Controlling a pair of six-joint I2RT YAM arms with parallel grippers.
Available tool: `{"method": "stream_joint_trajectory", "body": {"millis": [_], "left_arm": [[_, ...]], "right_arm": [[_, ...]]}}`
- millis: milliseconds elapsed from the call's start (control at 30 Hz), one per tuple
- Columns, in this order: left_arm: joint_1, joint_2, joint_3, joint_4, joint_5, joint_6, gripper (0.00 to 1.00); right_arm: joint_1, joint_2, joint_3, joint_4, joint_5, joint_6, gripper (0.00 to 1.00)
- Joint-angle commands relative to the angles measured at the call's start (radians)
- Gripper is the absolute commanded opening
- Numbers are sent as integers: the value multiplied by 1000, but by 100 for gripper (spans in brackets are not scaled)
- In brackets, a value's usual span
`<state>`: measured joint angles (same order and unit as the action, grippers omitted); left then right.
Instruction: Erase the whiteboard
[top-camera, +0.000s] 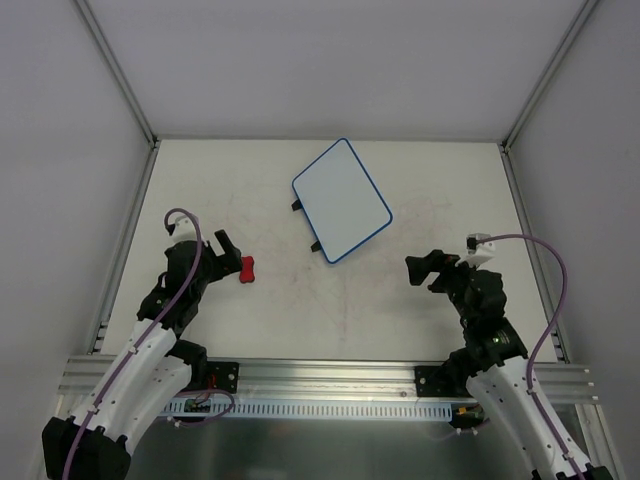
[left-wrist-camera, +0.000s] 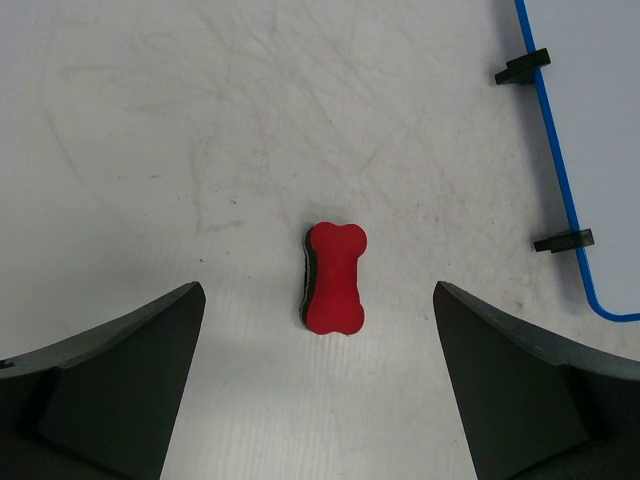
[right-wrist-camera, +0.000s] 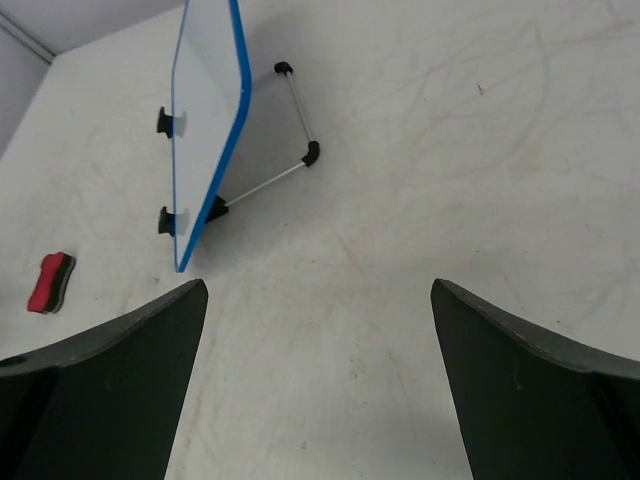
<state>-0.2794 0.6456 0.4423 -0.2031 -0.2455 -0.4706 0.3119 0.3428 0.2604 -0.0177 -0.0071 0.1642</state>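
Observation:
The whiteboard (top-camera: 341, 200), white with a thin blue rim and two black tabs on its left edge, stands tilted on a wire stand at the table's far middle; its face shows no marks. It also shows in the left wrist view (left-wrist-camera: 590, 120) and edge-on in the right wrist view (right-wrist-camera: 208, 120). The red bone-shaped eraser (top-camera: 247, 269) lies on the table just right of my left gripper (top-camera: 228, 252), which is open and empty; the eraser (left-wrist-camera: 335, 277) lies just ahead of the jaws. My right gripper (top-camera: 425, 270) is open and empty, right of and nearer than the board.
The table (top-camera: 400, 310) is white with faint scuffs, walled by grey panels on three sides. A metal rail (top-camera: 330, 375) runs along the near edge by the arm bases. The eraser also shows at far left in the right wrist view (right-wrist-camera: 50, 282).

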Motion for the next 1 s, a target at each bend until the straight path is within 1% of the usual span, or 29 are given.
{"method": "stream_joint_trajectory", "body": {"millis": [0, 67, 133, 200, 333, 400, 533, 733, 967], "left_arm": [[11, -12, -7, 27, -18, -8, 99], [9, -17, -8, 27, -38, -16, 99], [11, -20, -10, 27, -58, -29, 99], [11, -24, -14, 27, -90, -60, 99], [11, -27, -17, 27, -152, -103, 99], [11, -21, -19, 27, -170, -114, 99], [11, -14, -17, 27, -163, -114, 99], [11, -17, -16, 28, -153, -112, 99], [11, -18, -17, 28, -163, -114, 99]], "right_arm": [[6, 39, 51, -105, 79, -72, 99], [6, 47, 24, -84, 174, -74, 99], [6, 39, -21, -48, 237, -66, 99], [6, 15, -13, -56, 233, -81, 99], [6, 1, -32, -51, 324, -60, 99], [6, 1, -32, -51, 315, -66, 99], [6, 18, -36, -30, 288, -72, 99], [6, 24, -36, -30, 298, -69, 99], [6, 21, -39, -22, 274, -71, 99]]}}
